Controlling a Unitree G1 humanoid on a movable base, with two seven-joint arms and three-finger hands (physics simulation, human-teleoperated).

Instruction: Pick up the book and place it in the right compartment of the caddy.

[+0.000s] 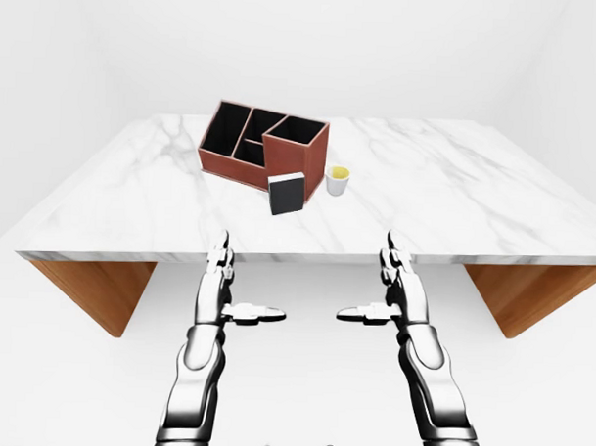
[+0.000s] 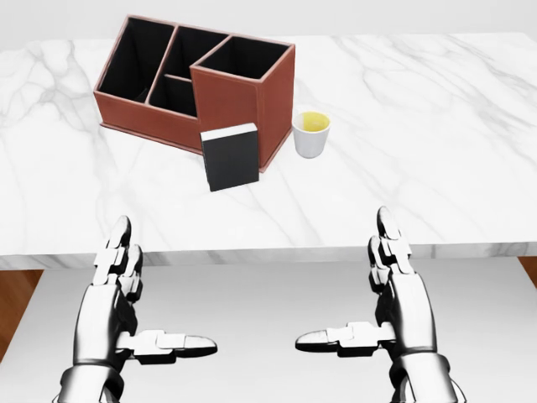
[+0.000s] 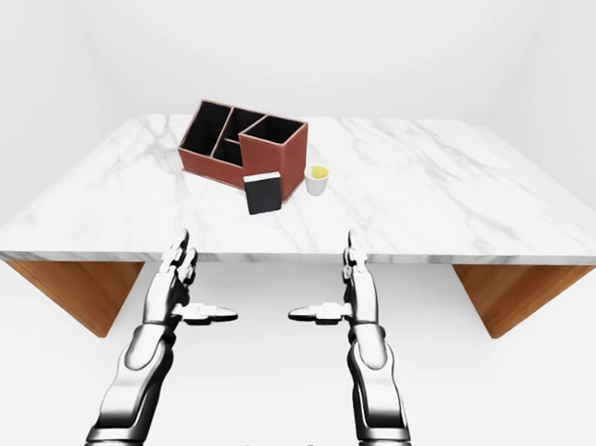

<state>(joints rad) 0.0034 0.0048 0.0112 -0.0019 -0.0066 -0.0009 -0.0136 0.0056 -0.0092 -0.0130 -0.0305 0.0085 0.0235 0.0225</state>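
Leaning on the caddy (image 2: pixel 235 92), the book (image 2: pixel 231 157) stands untouched; both robot hands spread open, empty.

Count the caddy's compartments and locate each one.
4 in the caddy: a long one at head-view left, two small middle ones, and a tall one at right, behind the book.

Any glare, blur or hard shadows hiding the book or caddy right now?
Head view: sharp, evenly lit, no glare; the black book stands out against the brown caddy, whose compartments read solid black. Eye views: equally sharp, the marble table shows only faint shadows.
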